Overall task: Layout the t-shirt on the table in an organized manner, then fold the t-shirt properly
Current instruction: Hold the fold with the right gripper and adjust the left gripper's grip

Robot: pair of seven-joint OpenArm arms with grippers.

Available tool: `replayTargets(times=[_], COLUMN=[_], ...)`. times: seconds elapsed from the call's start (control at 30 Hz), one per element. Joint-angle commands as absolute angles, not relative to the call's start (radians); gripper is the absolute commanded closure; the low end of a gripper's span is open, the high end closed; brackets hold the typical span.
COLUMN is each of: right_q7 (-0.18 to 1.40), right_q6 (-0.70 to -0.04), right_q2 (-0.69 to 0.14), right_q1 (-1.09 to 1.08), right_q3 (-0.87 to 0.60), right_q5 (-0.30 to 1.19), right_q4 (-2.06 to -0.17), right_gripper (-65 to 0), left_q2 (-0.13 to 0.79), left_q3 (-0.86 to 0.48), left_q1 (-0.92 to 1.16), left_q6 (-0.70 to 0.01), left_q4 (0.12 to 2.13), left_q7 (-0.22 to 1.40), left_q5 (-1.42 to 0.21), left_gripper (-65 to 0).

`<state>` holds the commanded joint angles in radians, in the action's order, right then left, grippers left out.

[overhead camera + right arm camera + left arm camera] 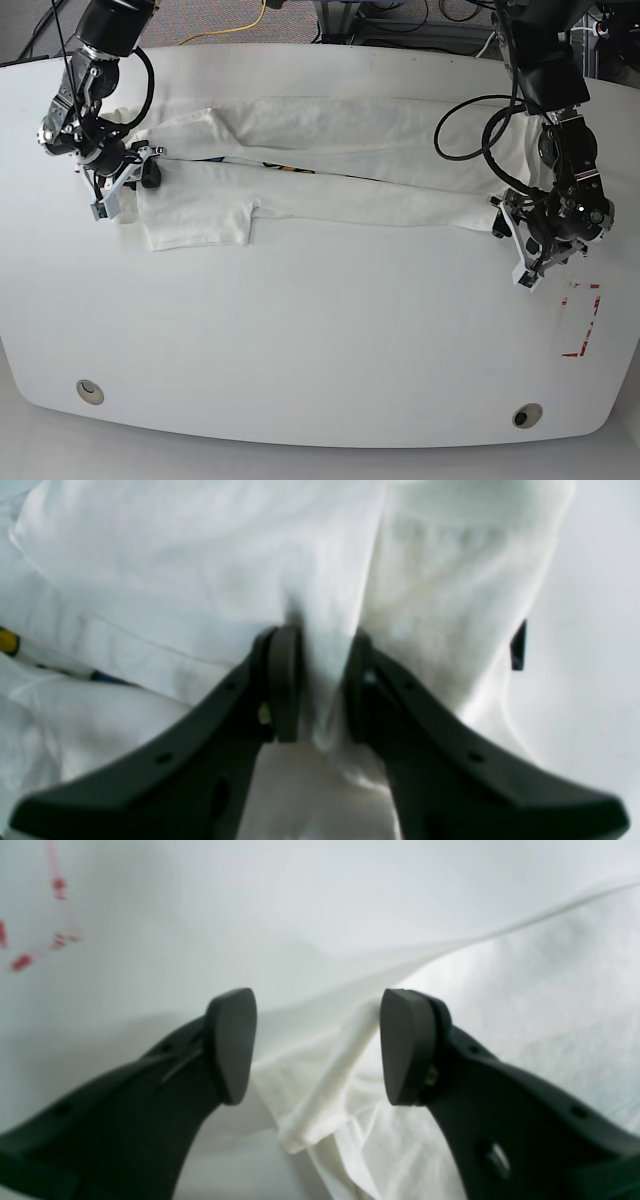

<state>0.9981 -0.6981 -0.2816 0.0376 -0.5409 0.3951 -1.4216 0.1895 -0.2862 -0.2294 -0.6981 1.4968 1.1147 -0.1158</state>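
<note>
With the t-shirt [330, 170] stretched half-folded lengthwise beyond the table's red mark [582, 325], the right gripper [322, 685] pinches cloth, the left gripper [317, 1045] gapes unclamped; crosswise folds remain.

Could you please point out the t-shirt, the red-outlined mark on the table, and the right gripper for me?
t-shirt [330, 200]: base view, on the middle of the stretched white body.
red-outlined mark [581, 322]: base view, on the rectangle near the table's right edge.
right gripper [322, 685]: right wrist view, between the fingertips, where cloth is pinched.
</note>
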Motion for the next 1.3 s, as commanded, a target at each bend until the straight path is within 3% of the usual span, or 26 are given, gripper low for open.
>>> replayTargets(times=[0.37,0.47,0.63,0.73,1.3], right_q7=[0.998,0.998,0.998,0.998,0.998], right_q6=[-0.698,-0.698,-0.698,-0.698,-0.698], right_q2=[-0.282,-0.282,-0.282,-0.282,-0.282], right_q1=[0.038,0.038,0.038,0.038,0.036], right_q3=[-0.544,-0.547,-0.547,-0.547,-0.549], right_q5=[0.395,0.395,0.395,0.395,0.394], right_q4=[-1.420,-1.420,-1.420,-1.420,-1.419], right_gripper=[-15.2,-15.2,-15.2,-15.2,-15.2], left_q2=[0.189,0.191,0.203,0.211,0.246], left_q3=[-0.285,-0.285,-0.246,-0.240,-0.246], left_q1=[-0.199,-0.193,-0.179,-0.162,-0.035], left_q6=[-0.698,-0.698,-0.698,-0.698,-0.698], left_q4=[1.495,1.495,1.495,1.500,1.774], left_q7=[1.115,1.115,1.115,1.115,1.170], left_q5=[-0.111,-0.110,-0.110,-0.114,-0.114], left_gripper=[-36.3,-28.9,-10.6,-6.0,-5.6])
